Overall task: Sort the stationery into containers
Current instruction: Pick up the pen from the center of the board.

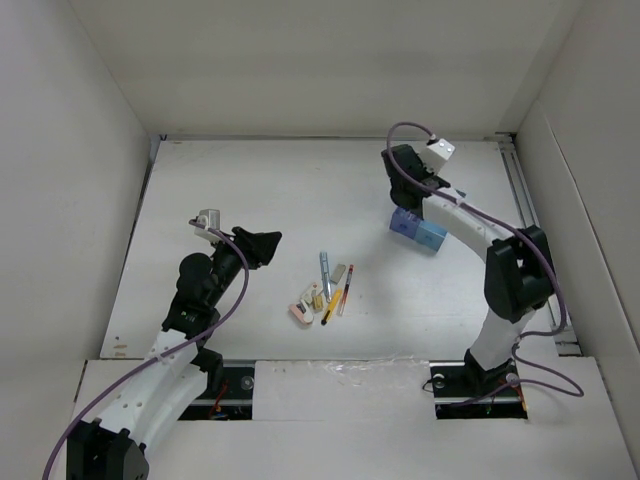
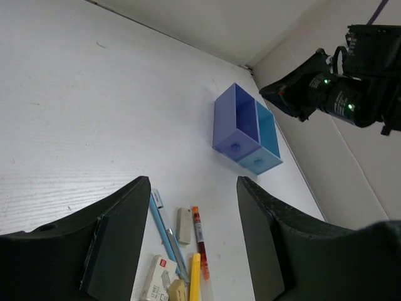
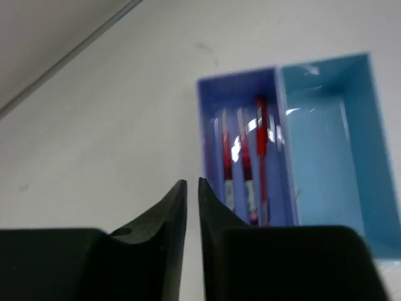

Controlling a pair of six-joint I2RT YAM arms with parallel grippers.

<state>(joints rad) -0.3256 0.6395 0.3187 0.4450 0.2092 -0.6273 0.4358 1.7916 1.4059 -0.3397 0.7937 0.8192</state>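
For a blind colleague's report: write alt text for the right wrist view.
Red pens lie inside the dark blue compartment, and the light blue compartment joined to it looks empty; both sit on a white table. In the foreground, the dark fingers of the right gripper are nearly closed, with nothing between them.

From above, the right arm (image 1: 470, 225) covers part of the two-compartment box (image 1: 418, 232) and the erasers (image 1: 300, 313) are too small to tell apart, the blurred right wrist view hides the red pens' (image 3: 262, 144) lower ends behind the right hand (image 3: 192, 183), and the left wrist view's bottom edge cuts off the yellow pen (image 2: 195, 280).
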